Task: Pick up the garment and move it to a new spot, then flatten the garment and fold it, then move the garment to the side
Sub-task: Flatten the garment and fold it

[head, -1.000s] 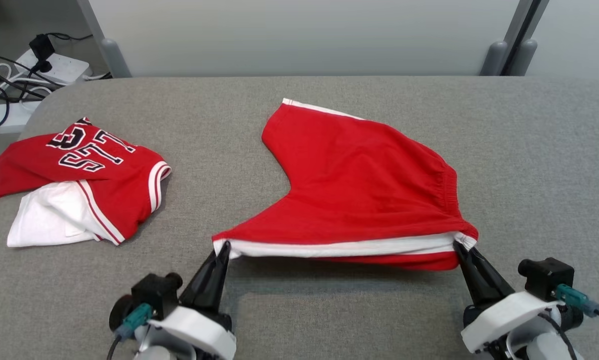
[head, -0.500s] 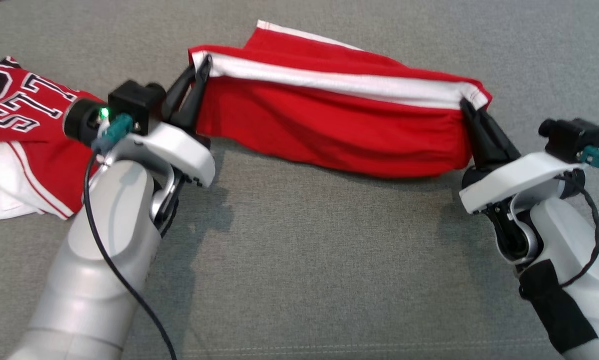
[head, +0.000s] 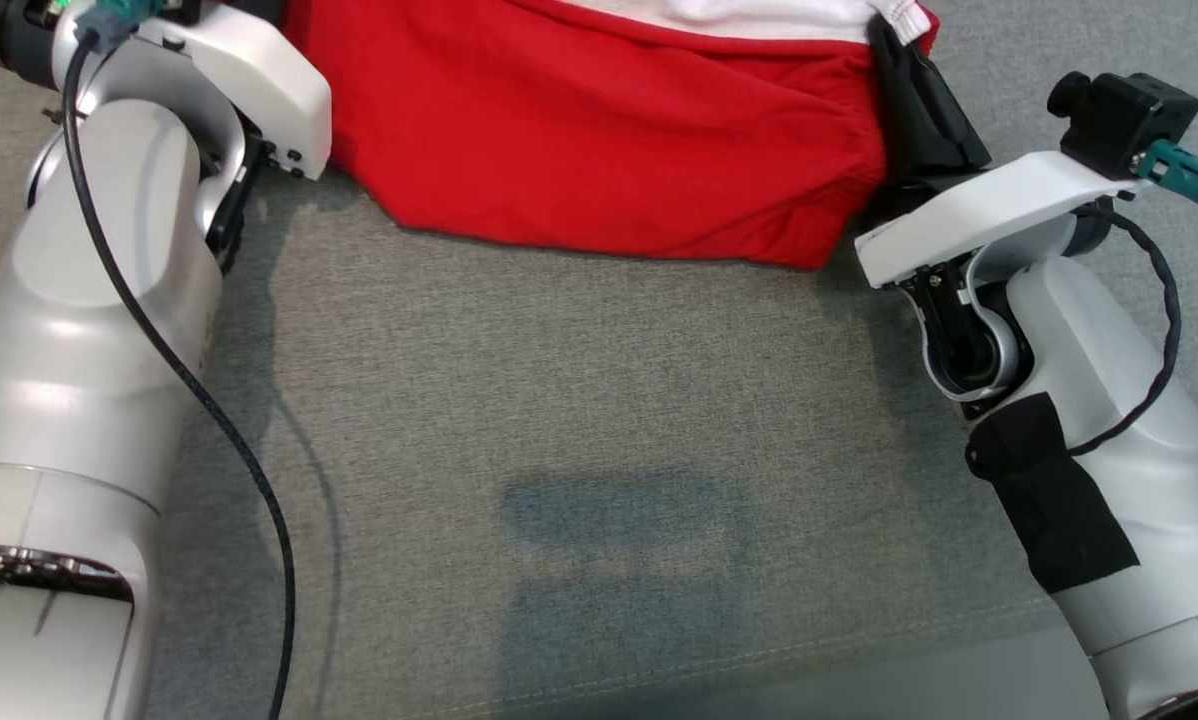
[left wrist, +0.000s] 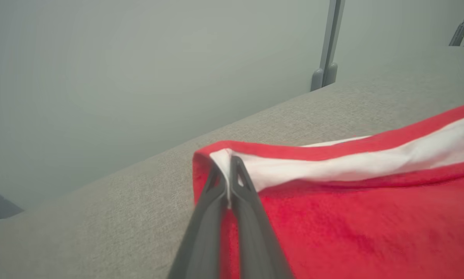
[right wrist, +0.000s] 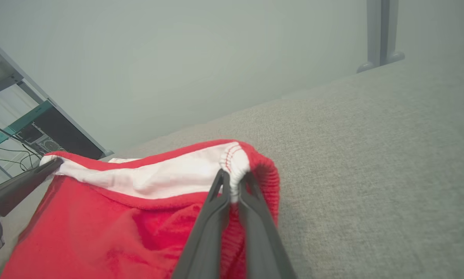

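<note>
Between both hands the red cotton shorts with white band (head: 609, 130) stretch crosswise; left hand (left wrist: 228, 164) and right hand (right wrist: 234, 178) each pinch one end over the grey fabric tabletop (head: 559, 450).

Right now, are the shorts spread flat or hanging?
Hanging, not flat. The left gripper and right gripper each pinch an end of the shorts, red cloth sagging below. Cannot tell whether it touches the table.
</note>
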